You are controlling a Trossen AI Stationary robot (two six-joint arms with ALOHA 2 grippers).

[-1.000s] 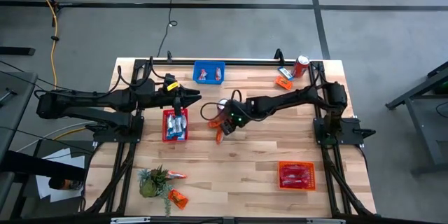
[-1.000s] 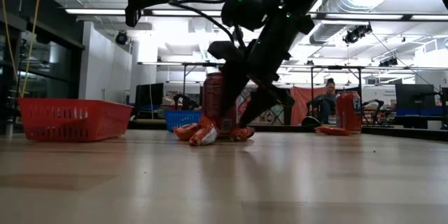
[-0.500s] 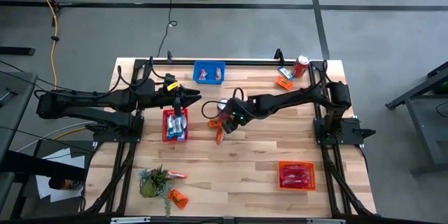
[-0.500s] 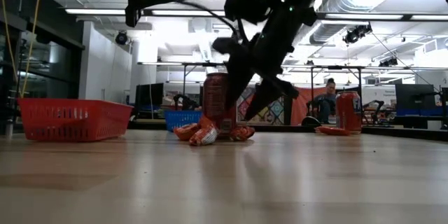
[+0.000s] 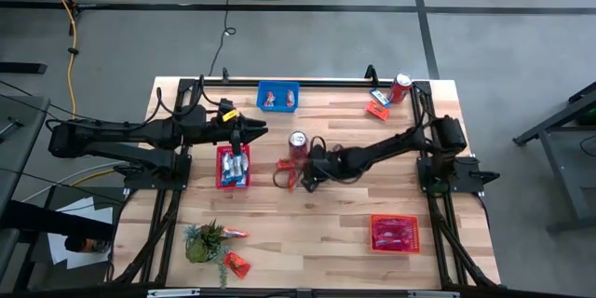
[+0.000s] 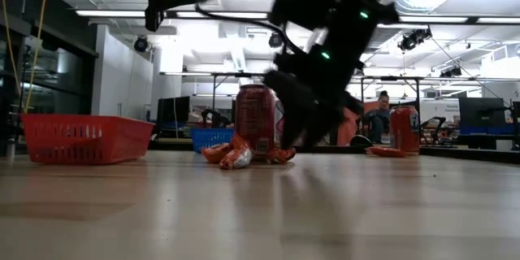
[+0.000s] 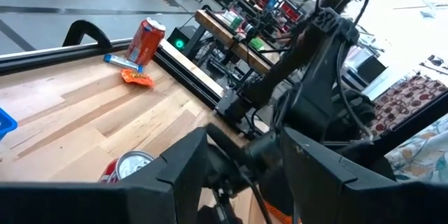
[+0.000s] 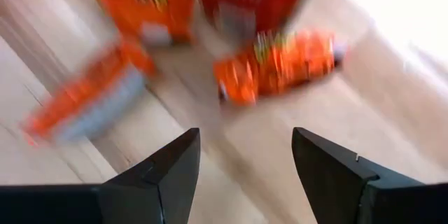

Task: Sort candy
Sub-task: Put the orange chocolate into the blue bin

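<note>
**Right pincer shifts beside the orange candy by the can**

Since the earlier frames the right arm has shifted a little sideways, and the right pincer [image 5: 307, 175] still sits down at the surface [image 5: 326, 223] beside the drink can [image 5: 297, 141]. Its two dark fingers [image 8: 159, 175] are spread apart with nothing between them. Just ahead of the fingertips lie three orange candy packets [image 8: 276, 66], close together, none yet touched; the red can stands right behind them. In the low view the packets [image 6: 236, 156] huddle at the can's foot, with the pincer just beside them.

Farther out, the left pincer [image 5: 259, 128] hovers above a red basket [image 5: 222, 169] holding blue-and-white candy; its fingers stand apart, empty. Beyond it a blue basket [image 5: 278, 96] sits at the far edge. Well apart from the right pincer, a second red basket [image 5: 395, 234] holds pink-red candy, and another can [image 5: 401, 87] stands in the far corner with two packets beside it. A small plant [image 5: 205, 241] occupies the near left corner.
</note>
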